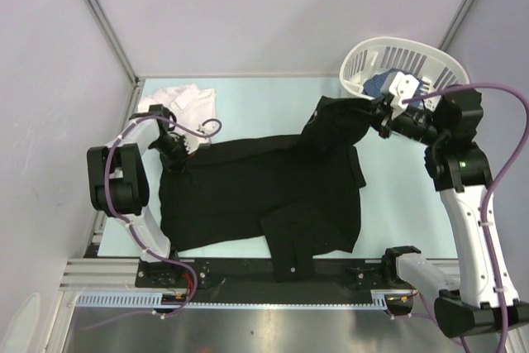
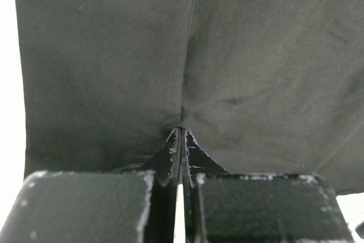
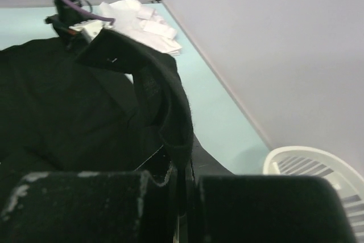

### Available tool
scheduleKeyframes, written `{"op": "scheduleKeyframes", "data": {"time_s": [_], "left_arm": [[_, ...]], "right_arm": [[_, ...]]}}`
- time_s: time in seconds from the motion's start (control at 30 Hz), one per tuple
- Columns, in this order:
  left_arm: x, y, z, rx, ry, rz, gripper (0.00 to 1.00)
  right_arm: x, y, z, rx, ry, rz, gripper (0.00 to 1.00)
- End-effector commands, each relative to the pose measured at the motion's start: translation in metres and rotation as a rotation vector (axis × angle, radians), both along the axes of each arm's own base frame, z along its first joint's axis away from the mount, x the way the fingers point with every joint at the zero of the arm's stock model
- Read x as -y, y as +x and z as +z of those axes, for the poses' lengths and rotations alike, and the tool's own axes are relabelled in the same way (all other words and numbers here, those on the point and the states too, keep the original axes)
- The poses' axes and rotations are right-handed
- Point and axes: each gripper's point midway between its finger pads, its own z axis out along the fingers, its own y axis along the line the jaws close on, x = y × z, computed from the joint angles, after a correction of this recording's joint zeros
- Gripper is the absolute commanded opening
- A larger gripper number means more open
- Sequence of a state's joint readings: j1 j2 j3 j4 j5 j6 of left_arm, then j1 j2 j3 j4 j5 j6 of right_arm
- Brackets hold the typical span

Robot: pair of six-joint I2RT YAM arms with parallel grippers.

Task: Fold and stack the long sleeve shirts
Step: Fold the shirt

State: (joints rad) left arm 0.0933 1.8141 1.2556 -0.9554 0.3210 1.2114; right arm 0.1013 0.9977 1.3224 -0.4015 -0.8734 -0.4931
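We find the black shirt (image 1: 256, 196) spread mid-table. Left gripper (image 2: 181, 132) is clamped tight on its 9 o'clock edge; right gripper (image 3: 181, 157) pinches its 2 o'clock corner. White shirt (image 1: 186, 105) lies loosely folded at 11 o'clock, basket (image 1: 413, 43) at 1 o'clock.

The black shirt (image 1: 264, 196) fills the middle of the top view. Most of it is spread flat on the tabletop (image 1: 397, 204), with one sleeve folded across its lower right part and ending at the tabletop's lower edge. Its upper right portion is raised and bunched, drawn toward the upper right of the frame, where the right fingers (image 3: 165, 166) are closed on a hanging fold. At mid left the left fingers (image 2: 172, 151) pinch the edge, and the cloth puckers into creases at that spot. The white shirt (image 1: 183, 103) lies loosely folded at the upper left, near the black shirt's upper left corner.
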Motion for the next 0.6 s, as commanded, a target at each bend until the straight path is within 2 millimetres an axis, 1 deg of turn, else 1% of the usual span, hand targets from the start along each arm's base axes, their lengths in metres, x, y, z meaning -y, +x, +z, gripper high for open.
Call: {"op": "scheduleKeyframes", "data": {"time_s": [0.0,0.07,0.13,0.2,0.3,0.37,0.4,0.43,0.5,0.53,0.57], "left_arm": [[0.008,0.011,0.019,0.110,-0.006,-0.019,0.00],[0.009,0.012,0.022,0.120,-0.007,-0.022,0.00],[0.010,0.010,0.025,0.125,-0.011,-0.024,0.00],[0.012,0.009,0.034,0.135,-0.019,-0.028,0.00],[0.009,0.006,0.042,0.152,-0.002,-0.048,0.00],[0.005,0.001,0.040,0.149,0.025,-0.073,0.00],[0.003,0.001,0.039,0.149,0.034,-0.078,0.00],[0.002,-0.001,0.037,0.141,0.044,-0.081,0.00],[0.000,0.001,0.037,0.141,0.050,-0.076,0.00],[-0.001,0.002,0.036,0.136,0.051,-0.066,0.05],[0.000,0.003,0.037,0.136,0.050,-0.058,0.13]], "right_arm": [[-0.004,-0.043,-0.009,-0.029,-0.031,0.049,0.00],[-0.002,-0.049,-0.018,-0.062,-0.040,0.039,0.00],[0.000,-0.056,-0.018,-0.055,-0.045,0.032,0.00],[0.001,-0.059,-0.017,-0.046,-0.050,0.030,0.00],[0.004,-0.058,-0.026,-0.054,-0.081,0.016,0.00],[0.006,-0.057,-0.035,-0.083,-0.092,0.011,0.00],[0.005,-0.060,-0.036,-0.088,-0.093,0.019,0.00],[0.005,-0.063,-0.043,-0.118,-0.102,0.032,0.00],[0.001,-0.073,-0.047,-0.138,-0.112,0.079,0.00],[0.001,-0.080,-0.056,-0.147,-0.146,0.103,0.00],[0.001,-0.084,-0.059,-0.150,-0.152,0.118,0.00]]}}
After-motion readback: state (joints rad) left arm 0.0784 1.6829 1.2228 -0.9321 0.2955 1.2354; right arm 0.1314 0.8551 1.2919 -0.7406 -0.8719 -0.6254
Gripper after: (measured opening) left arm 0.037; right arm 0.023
